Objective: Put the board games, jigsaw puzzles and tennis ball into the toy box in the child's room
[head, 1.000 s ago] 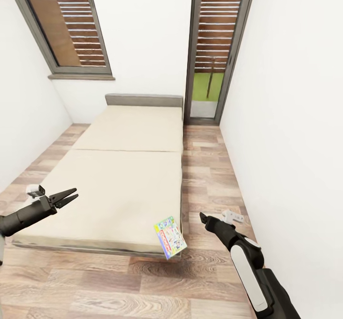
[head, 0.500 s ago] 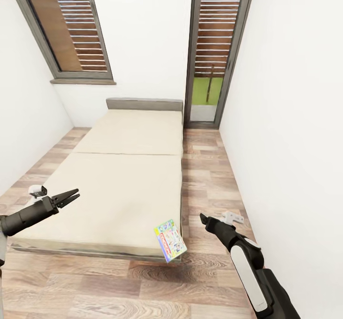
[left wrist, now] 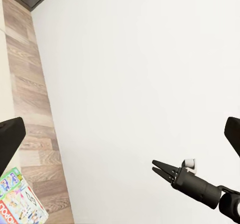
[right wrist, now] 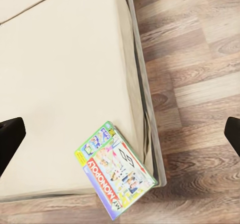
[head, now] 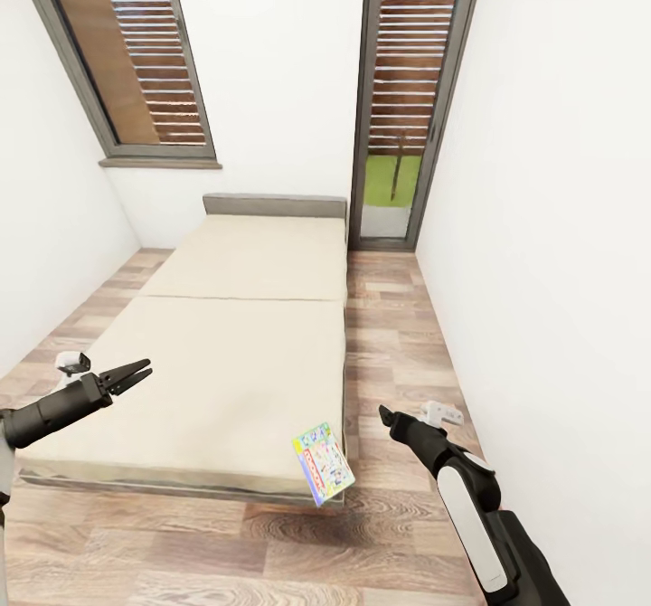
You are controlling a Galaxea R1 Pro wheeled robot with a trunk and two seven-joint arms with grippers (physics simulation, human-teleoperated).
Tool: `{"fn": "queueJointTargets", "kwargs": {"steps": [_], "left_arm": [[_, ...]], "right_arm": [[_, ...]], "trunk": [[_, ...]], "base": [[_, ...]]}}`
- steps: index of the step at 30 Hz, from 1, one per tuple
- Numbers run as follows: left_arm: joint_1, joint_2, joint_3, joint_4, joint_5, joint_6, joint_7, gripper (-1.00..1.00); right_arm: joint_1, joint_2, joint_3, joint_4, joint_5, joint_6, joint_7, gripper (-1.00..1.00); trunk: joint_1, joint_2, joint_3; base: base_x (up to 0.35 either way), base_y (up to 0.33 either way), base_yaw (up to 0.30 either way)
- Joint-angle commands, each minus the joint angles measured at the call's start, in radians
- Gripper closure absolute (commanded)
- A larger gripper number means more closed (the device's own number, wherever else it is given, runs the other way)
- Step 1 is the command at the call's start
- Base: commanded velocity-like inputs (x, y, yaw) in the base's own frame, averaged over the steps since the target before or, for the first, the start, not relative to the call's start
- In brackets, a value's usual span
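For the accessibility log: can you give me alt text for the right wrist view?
A green-edged board game lies on the bed's beige mattress at its corner, one end jutting past the edge over the wooden floor. Dark fingertips of the open right gripper show at both sides of the picture.

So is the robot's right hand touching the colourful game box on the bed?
Apart. In the head view, the right end effector hangs over the floor, with bare wood between it and the board game at the bed corner.
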Motion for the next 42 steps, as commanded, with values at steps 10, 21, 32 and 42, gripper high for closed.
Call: {"fn": "queueJointTargets", "kwargs": {"steps": [10, 21, 32, 42], "left_arm": [[-0.001, -0.001, 0.001, 0.000, -0.002, 0.013, -0.006, -1.00], [-0.001, -0.002, 0.001, 0.000, -0.001, 0.014, -0.007, -1.00], [-0.001, -0.002, 0.001, 0.000, -0.001, 0.012, -0.007, -1.00], [-0.001, -0.002, 0.001, 0.000, -0.001, 0.010, -0.007, -1.00]], "right_arm": [[-0.001, 0.000, 0.001, -0.002, -0.010, 0.002, -0.010, -1.00], [-0.001, 0.000, 0.001, -0.002, -0.010, 0.001, -0.010, -1.00], [-0.001, -0.001, 0.001, -0.002, -0.010, 0.001, -0.009, -1.00], [-0.001, -0.001, 0.004, -0.002, -0.009, 0.000, -0.010, -1.00]], "trunk": [[0.039, -0.072, -0.017], [0.081, -0.149, -0.033], [0.123, -0.226, -0.049], [0.162, -0.296, -0.064]], "base": [[0.000, 0.000, 0.000], [0.000, 0.000, 0.000], [0.000, 0.000, 0.000], [0.000, 0.000, 0.000]]}}
